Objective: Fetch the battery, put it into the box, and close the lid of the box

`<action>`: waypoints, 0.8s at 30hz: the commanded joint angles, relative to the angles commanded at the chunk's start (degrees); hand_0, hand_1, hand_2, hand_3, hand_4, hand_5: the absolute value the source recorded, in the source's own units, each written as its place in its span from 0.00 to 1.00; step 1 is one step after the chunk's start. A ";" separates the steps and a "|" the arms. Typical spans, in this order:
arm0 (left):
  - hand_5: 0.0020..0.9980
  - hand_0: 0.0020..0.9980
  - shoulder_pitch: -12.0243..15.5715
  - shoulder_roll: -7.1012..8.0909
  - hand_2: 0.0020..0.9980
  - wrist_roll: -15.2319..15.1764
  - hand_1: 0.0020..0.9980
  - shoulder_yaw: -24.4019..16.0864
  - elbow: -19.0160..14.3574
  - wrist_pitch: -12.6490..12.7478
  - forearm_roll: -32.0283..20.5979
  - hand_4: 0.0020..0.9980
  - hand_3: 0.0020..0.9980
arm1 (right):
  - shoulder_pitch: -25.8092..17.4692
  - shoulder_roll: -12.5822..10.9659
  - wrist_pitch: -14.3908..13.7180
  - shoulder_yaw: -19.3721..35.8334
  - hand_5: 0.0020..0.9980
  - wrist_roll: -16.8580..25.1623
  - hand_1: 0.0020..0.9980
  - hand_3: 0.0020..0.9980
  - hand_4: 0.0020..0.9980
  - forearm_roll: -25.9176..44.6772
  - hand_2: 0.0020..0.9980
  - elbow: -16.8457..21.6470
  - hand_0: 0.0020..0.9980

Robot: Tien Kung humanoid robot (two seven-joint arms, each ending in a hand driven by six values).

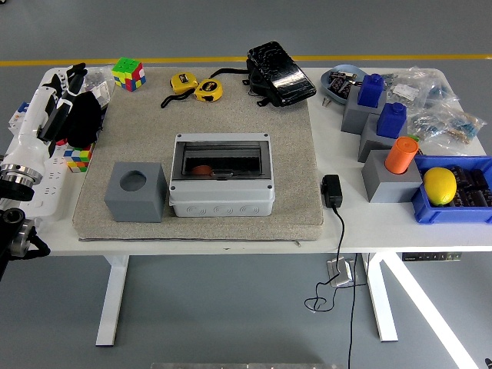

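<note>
Head view. The grey box [221,178] is seen at the middle of the beige mat [284,146], its long side turned to the near edge of the white table [231,238]. The dark transparent lid [221,160] appears to be lowered over the box; through it a small orange-red object, judged to be the battery [202,170], is seen lying inside, toward the left part of the compartment. Whether the lid is fully latched cannot be told. The task is therefore judged to be at or near its end.

A grey block with a round socket [135,191] is placed just beside the box on its left; the socket is empty, and it is judged to be the holder from which the battery is fetched.

The left arm is seen at the left edge, well apart from the box, with the left hand [75,104] resting over the table's left margin near a colour cube [128,74]. Its black fingers are seen hanging loosely spread, with nothing held. The placement is judged to keep the work area unobstructed.

The right hand is not seen. No person is seen at the far side.
</note>
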 joint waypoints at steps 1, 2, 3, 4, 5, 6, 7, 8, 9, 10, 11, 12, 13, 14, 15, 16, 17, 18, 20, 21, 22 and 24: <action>1.00 0.94 0.00 0.00 0.91 0.01 0.93 0.01 0.01 -0.02 0.00 1.00 0.89 | -0.01 -0.02 0.00 0.02 1.00 -0.01 0.85 0.86 1.00 -0.03 0.81 0.00 0.85; 1.00 0.94 0.00 -0.01 0.91 0.01 0.93 0.03 0.02 -0.04 0.01 1.00 0.89 | -0.02 -0.03 0.00 0.04 1.00 -0.01 0.85 0.86 1.00 -0.06 0.81 0.00 0.85; 1.00 0.94 0.04 -0.01 0.91 -0.01 0.93 0.05 0.04 -0.05 -0.03 1.00 0.89 | -0.04 -0.05 0.00 0.03 1.00 -0.02 0.85 0.86 1.00 -0.04 0.81 0.00 0.85; 1.00 0.94 0.09 -0.02 0.91 -0.03 0.93 0.05 0.05 -0.04 -0.05 1.00 0.89 | -0.07 -0.07 0.00 -0.03 1.00 -0.01 0.85 0.86 1.00 0.00 0.81 0.00 0.85; 1.00 0.94 0.11 -0.02 0.91 -0.03 0.93 0.06 0.06 -0.04 -0.05 1.00 0.89 | -0.08 -0.08 0.00 -0.05 1.00 -0.01 0.85 0.86 1.00 0.00 0.81 0.00 0.85; 1.00 0.94 0.12 -0.02 0.91 -0.03 0.93 0.06 0.06 -0.05 -0.04 1.00 0.89 | -0.10 -0.08 0.00 -0.04 1.00 -0.02 0.85 0.86 1.00 -0.01 0.81 0.00 0.85; 1.00 0.94 0.13 -0.02 0.91 -0.02 0.93 0.07 0.07 -0.06 -0.05 1.00 0.89 | -0.12 -0.08 0.00 -0.01 1.00 -0.03 0.85 0.86 1.00 -0.04 0.81 0.00 0.85; 1.00 0.94 0.14 0.00 0.90 -0.03 0.92 0.09 0.06 -0.07 -0.05 1.00 0.89 | -0.14 -0.07 0.01 -0.06 1.00 -0.02 0.85 0.86 1.00 0.01 0.81 0.00 0.85; 1.00 0.94 0.13 0.01 0.90 -0.02 0.92 0.09 0.06 -0.08 -0.03 1.00 0.89 | -0.14 -0.07 0.01 -0.14 1.00 -0.01 0.85 0.86 1.00 0.09 0.81 0.00 0.85; 1.00 0.94 0.12 0.01 0.90 -0.02 0.92 0.07 0.07 -0.09 -0.03 1.00 0.89 | -0.14 -0.06 0.01 -0.11 1.00 -0.02 0.85 0.86 1.00 0.03 0.81 0.00 0.85; 1.00 0.94 0.12 0.01 0.90 -0.03 0.92 0.07 0.09 -0.08 -0.04 1.00 0.89 | -0.14 -0.05 0.01 -0.08 1.00 -0.02 0.85 0.86 1.00 0.01 0.81 0.00 0.85; 1.00 0.94 0.13 0.02 0.90 -0.05 0.92 0.07 0.08 -0.07 -0.04 1.00 0.89 | -0.14 -0.04 0.00 -0.06 1.00 -0.02 0.85 0.86 1.00 0.00 0.81 0.00 0.85; 1.00 0.94 0.15 0.02 0.90 -0.05 0.92 0.08 0.08 -0.07 -0.04 1.00 0.89 | -0.15 -0.03 0.01 -0.12 1.00 -0.02 0.85 0.86 1.00 0.06 0.81 0.00 0.85; 1.00 0.94 0.16 0.03 0.91 -0.05 0.92 0.10 0.09 -0.05 -0.05 1.00 0.89 | -0.17 -0.04 0.00 -0.13 1.00 -0.03 0.85 0.86 1.00 0.06 0.81 0.00 0.85; 1.00 0.94 0.18 0.02 0.91 -0.06 0.92 0.11 0.09 -0.04 -0.06 1.00 0.89 | -0.19 -0.05 -0.01 -0.10 1.00 -0.04 0.85 0.86 1.00 0.01 0.81 0.00 0.85; 1.00 0.94 0.20 0.02 0.91 -0.08 0.92 0.13 0.07 -0.02 -0.06 1.00 0.89 | -0.21 -0.06 -0.02 -0.09 1.00 -0.05 0.85 0.86 1.00 0.00 0.81 0.00 0.85; 1.00 0.94 0.21 0.02 0.91 -0.09 0.92 0.14 0.04 -0.01 -0.05 1.00 0.89 | -0.22 -0.07 -0.03 -0.11 1.00 -0.05 0.85 0.86 1.00 0.03 0.81 0.00 0.85; 1.00 0.94 0.22 0.03 0.91 -0.09 0.92 0.16 0.01 0.01 -0.02 1.00 0.89 | -0.26 -0.07 -0.03 -0.09 1.00 -0.06 0.85 0.86 1.00 -0.01 0.81 0.00 0.85; 1.00 0.94 0.24 0.03 0.90 -0.12 0.92 0.16 0.00 0.06 -0.02 1.00 0.89 | -0.29 -0.08 -0.02 -0.16 1.00 -0.06 0.85 0.86 1.00 0.02 0.81 0.00 0.85; 1.00 0.94 0.25 0.04 0.90 -0.13 0.92 0.18 -0.01 0.07 -0.02 1.00 0.89 | -0.30 -0.08 -0.03 -0.17 1.00 -0.06 0.85 0.86 1.00 0.02 0.81 0.00 0.85; 1.00 0.94 0.27 0.06 0.90 -0.13 0.92 0.21 -0.01 0.06 -0.03 1.00 0.89 | -0.31 -0.08 -0.03 -0.17 1.00 -0.05 0.85 0.86 1.00 0.04 0.81 0.00 0.85; 1.00 0.94 0.26 0.08 0.90 -0.13 0.92 0.27 -0.01 0.08 -0.03 1.00 0.89 | -0.26 -0.07 -0.04 -0.23 1.00 -0.04 0.85 0.86 1.00 0.11 0.81 0.00 0.85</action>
